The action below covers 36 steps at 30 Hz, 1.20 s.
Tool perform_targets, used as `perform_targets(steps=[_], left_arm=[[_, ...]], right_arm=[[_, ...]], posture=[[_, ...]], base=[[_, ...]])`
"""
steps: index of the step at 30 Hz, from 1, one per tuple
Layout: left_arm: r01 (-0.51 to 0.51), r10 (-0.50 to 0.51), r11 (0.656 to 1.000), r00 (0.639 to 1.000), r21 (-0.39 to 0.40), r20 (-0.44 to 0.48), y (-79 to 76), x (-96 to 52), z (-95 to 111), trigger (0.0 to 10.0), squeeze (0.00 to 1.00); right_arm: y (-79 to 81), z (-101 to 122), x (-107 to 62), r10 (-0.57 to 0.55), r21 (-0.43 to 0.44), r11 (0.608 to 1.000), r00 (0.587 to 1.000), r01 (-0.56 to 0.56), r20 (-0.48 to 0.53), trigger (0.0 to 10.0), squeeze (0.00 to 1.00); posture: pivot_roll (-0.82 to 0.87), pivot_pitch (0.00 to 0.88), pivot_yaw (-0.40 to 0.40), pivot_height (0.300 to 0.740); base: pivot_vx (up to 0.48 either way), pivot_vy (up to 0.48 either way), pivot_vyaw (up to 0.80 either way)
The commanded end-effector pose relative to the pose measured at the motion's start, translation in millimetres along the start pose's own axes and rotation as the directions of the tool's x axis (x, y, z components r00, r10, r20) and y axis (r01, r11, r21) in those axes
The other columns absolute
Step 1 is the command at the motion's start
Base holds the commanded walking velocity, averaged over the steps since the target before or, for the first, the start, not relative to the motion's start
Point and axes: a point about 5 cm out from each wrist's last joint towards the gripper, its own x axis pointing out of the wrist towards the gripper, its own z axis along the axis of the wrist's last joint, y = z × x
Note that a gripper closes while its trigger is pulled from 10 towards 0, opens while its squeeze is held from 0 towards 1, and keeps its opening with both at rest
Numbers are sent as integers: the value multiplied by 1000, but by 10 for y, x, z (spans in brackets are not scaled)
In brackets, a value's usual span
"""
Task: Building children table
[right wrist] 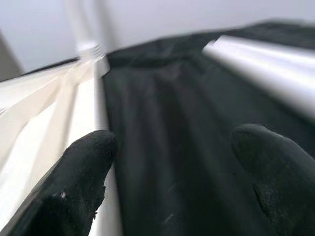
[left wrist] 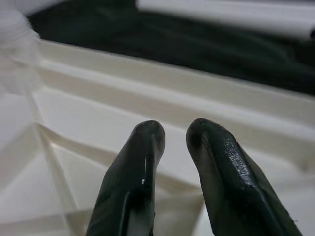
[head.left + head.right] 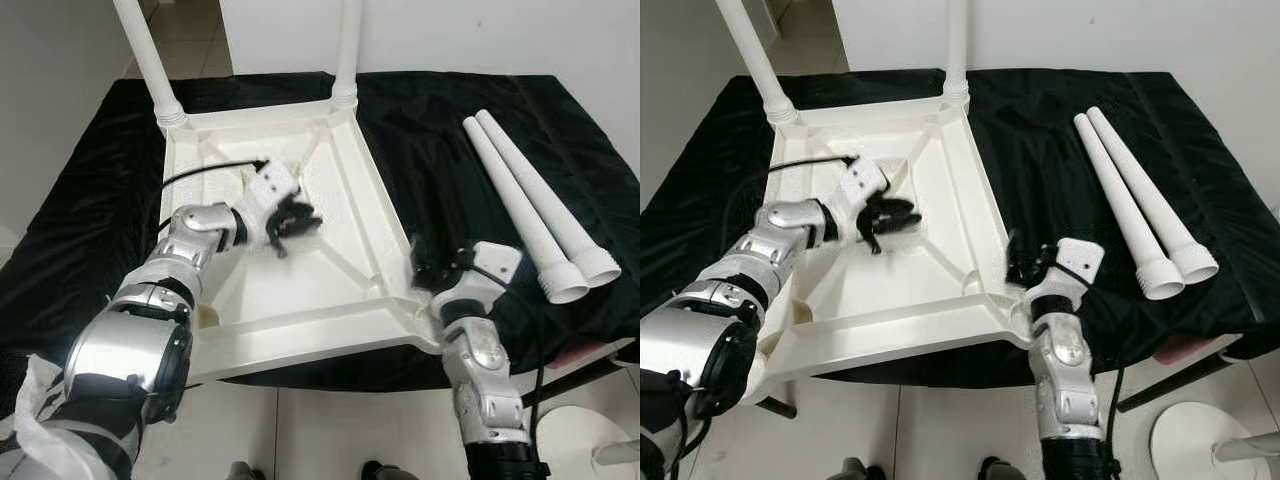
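Note:
A white children's table (image 3: 300, 290) lies upside down on a black cloth (image 3: 430, 150). Two white legs stand screwed into its far corners, one at the left (image 3: 150, 60) and one at the right (image 3: 348, 50). Two loose legs (image 3: 510, 200) (image 3: 550, 195) lie side by side on the cloth to the right. My left gripper (image 3: 298, 216) hovers over the table's ribbed underside, fingers (image 2: 142, 147) slightly apart and holding nothing. My right gripper (image 3: 435, 265) is open at the table's near right corner, with its fingers (image 1: 83, 167) spread over the rim and the cloth.
The cloth-covered surface ends just before my body, and tiled floor (image 3: 330, 430) shows below it. A round white object (image 3: 1200, 440) stands on the floor at the lower right. A white wall (image 3: 480, 40) is behind.

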Motion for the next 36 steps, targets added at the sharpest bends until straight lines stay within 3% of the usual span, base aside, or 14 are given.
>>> perform_targets(steps=[1,8,10,13,15,19,21,23,24,27,29,36], left_arm=[[-52,60,992,996,-112,66,13,-24,1,10000,0],[-90,109,975,991,-204,83,-11,-20,-8,10000,0],[-83,113,966,987,-244,112,-120,-13,-37,10000,0],[-78,114,960,986,-269,121,-172,-7,-57,10000,0],[-48,88,953,989,-301,121,-323,6,-133,10000,0],[-33,74,948,990,-316,119,-385,12,-161,10000,0],[3,40,940,992,-341,120,-572,16,-202,10000,0],[9,35,936,992,-353,118,-622,8,-199,10000,0],[8,32,940,993,-340,111,-719,3,-213,10000,0],[3,36,939,993,-343,108,-744,5,-221,10000,0],[31,1,939,996,-341,95,-927,13,-245,10000,0],[44,-19,936,997,-350,75,-1110,5,-220,10000,0]], right_arm=[[-154,40,16,-83,-22,996,996,84,33,10000,0],[-325,91,27,-172,-17,985,983,173,62,10000,0],[-407,82,-10,-231,46,972,971,229,62,10000,0],[-428,71,-41,-257,75,965,965,252,59,10000,0],[-467,39,-133,-316,110,945,947,309,55,10000,0],[-480,25,-168,-338,115,937,940,330,51,10000,0],[-502,-25,-260,-389,123,916,921,382,35,10000,0],[-508,-38,-280,-403,123,910,915,397,30,10000,0],[-533,-83,-360,-440,108,894,898,436,14,10000,0],[-540,-98,-388,-450,99,889,893,447,10,10000,0],[-541,-147,-433,-453,106,886,891,451,-10,10000,0],[-578,-152,-460,-464,132,877,885,462,-17,10000,0]], posture=[[-61,115,60,740],[-54,105,54,740],[-49,99,49,740],[-48,99,49,740],[-47,99,46,740],[-47,99,46,740],[-46,108,46,740],[-46,108,46,740],[-50,112,48,740],[-53,113,50,740],[-58,114,53,740],[-61,115,55,740]], base=[[0,0,0],[0,0,0],[0,0,0],[0,0,0],[0,0,0],[0,0,0],[0,0,0],[0,0,0],[0,0,0],[0,0,0],[0,0,0],[0,0,0]])
